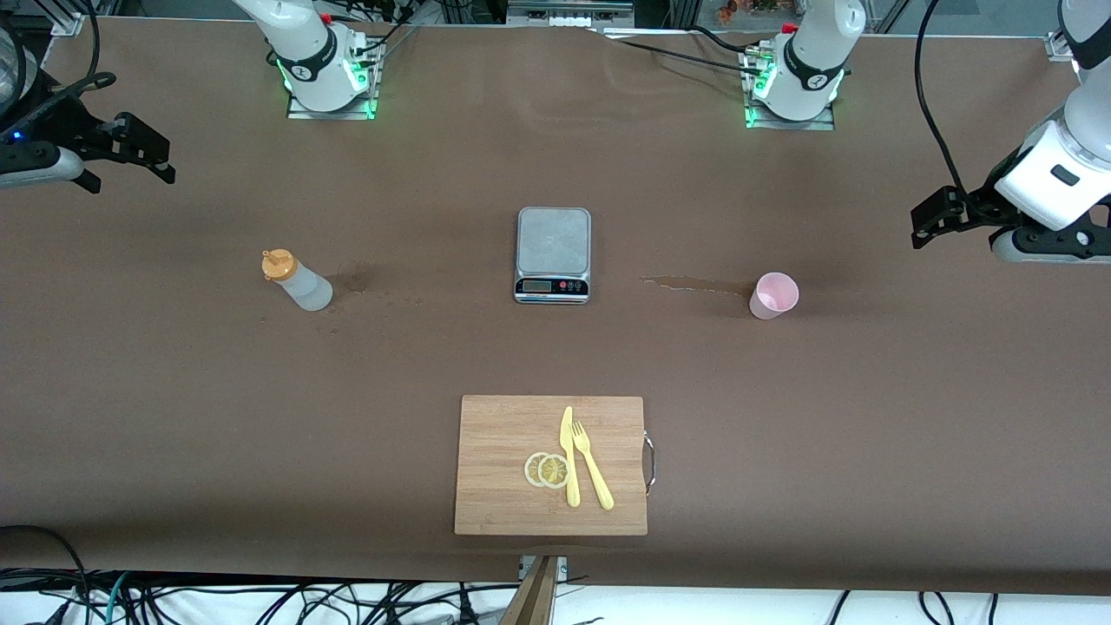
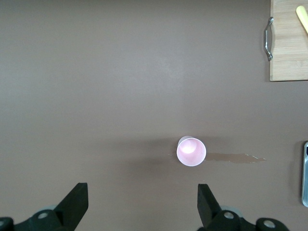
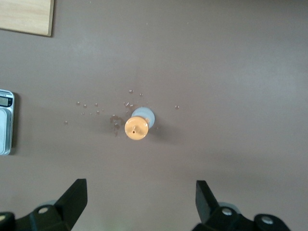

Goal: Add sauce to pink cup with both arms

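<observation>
Both grippers, left [image 1: 922, 233] and right [image 1: 149, 156], hung open and empty; nothing was grasped yet. Next, the right needed the sauce [image 1: 296, 279], the left the pink cup [image 1: 773, 295].

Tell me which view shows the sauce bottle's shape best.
The front view: the sauce bottle stands upright, body and orange cap seen from the side. The right wrist view looks straight down on its cap. The left wrist view does not show it.

1. The sauce [image 3: 137, 126] is seen from above, upright on the brown bench [image 3: 231, 72].
2. Small droplets [image 3: 89, 107] are scattered beside it.
3. The right gripper [image 3: 139, 204] is held above, jaws wide apart, nothing between them.
4. A scale [image 3: 5, 120] and a wooden board [image 3: 26, 17] are cut off at the edges.
</observation>
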Available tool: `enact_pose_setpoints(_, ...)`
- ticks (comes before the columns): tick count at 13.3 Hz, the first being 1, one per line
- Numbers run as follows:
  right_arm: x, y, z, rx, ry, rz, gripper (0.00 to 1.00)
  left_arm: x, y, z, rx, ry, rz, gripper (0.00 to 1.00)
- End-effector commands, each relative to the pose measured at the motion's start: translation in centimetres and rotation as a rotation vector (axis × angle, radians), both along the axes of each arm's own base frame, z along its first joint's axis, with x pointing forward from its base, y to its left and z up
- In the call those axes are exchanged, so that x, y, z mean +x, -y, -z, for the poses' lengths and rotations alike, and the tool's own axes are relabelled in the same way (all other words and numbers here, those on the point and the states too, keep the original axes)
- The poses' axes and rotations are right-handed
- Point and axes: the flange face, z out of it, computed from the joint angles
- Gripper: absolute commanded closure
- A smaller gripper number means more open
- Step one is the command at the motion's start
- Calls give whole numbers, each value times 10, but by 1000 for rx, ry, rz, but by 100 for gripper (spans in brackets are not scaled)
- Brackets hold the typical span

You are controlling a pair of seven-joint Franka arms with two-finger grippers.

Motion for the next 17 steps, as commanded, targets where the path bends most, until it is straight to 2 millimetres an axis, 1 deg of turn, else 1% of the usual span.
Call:
enact_pose_setpoints(1, -7, -7, -7, 0, -5, -18, 0, -5, -4, -5, -9, 18, 17, 0)
enact_pose_setpoints(3, -4, -21, -4, -3, -2, -38, 0, -6, -4, -6, -9, 16, 20, 0)
enact_pose_setpoints(4, -5, -22, -5, -3, -7, -43, 0, -6, -6, -6, -12, 13, 16, 0)
enact_pose_setpoints(5, -5, -26, -4, -4, -13, -51, 0, -7, -13, -4, -18, 4, 2, 0)
enact_pose_setpoints(6, -7, -39, 0, -9, -21, -75, 0, -8, -14, -3, -18, -1, -3, 0)
enact_pose_setpoints(7, -8, -43, 3, -6, -29, -82, 0, -8, -14, -2, -18, -5, -4, 0)
enact_pose_setpoints(9, -8, -44, 3, -6, -35, -82, 0, -10, -12, 0, -21, -30, 1, 0)
enact_pose_setpoints(10, -3, -43, 8, -6, -35, -74, 0, -10, -6, 0, -21, -29, 11, 0)
enact_pose_setpoints(11, 3, -41, 16, -4, -37, -70, 0, -10, -3, 0, -21, -32, 17, 0)
enact_pose_setpoints(13, 8, -37, 25, -6, -52, -66, 0, -10, 0, 1, -21, -32, 27, 0)
enact_pose_setpoints(17, 10, -34, 26, -13, -52, -57, 0, -10, 1, 2, -21, -35, 31, 0)
